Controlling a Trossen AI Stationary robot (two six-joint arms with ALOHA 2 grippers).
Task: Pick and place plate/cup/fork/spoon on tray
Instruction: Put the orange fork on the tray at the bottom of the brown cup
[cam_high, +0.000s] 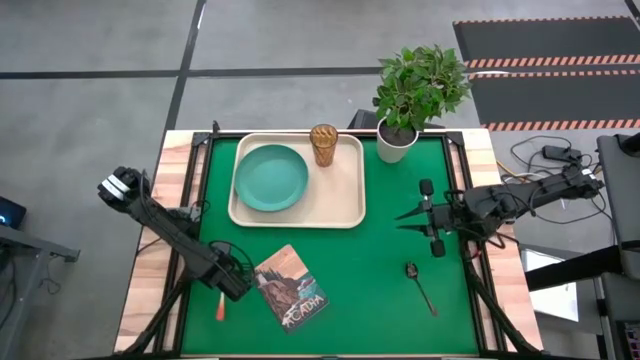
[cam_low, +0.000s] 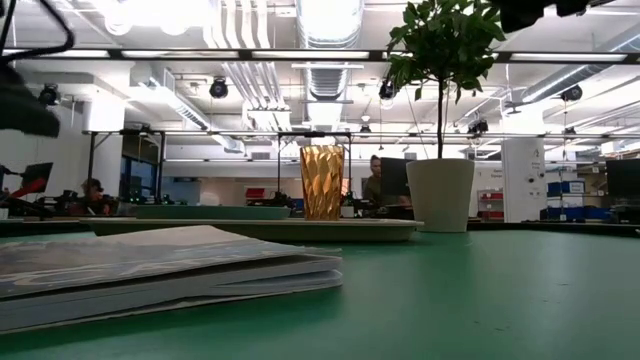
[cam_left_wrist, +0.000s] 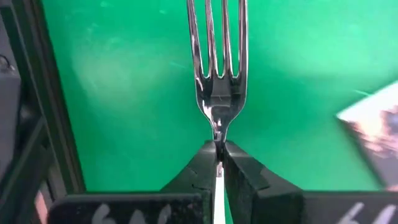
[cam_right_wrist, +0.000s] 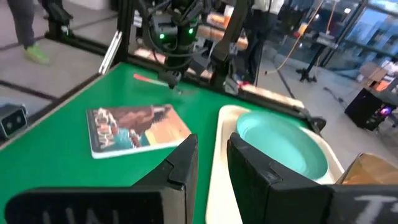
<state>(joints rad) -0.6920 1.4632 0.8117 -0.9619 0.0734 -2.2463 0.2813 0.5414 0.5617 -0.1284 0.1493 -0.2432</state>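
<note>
Book lying just beside the left gripper, white cover lettering showing, seeming to read "Acadia", nothing else readable

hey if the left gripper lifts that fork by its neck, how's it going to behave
The fork looks like stiff metal, so it probably won't flex. The left gripper pinches only its thin, shiny neck, so it could swivel or slip. The orange handle lying behind the grip may tip the tines upward.

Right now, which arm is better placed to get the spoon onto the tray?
The right. Its gripper is nearly shut, high over the mat, on the same side of the tray as the spoon. The left gripper is shut on the fork at the far side.
</note>
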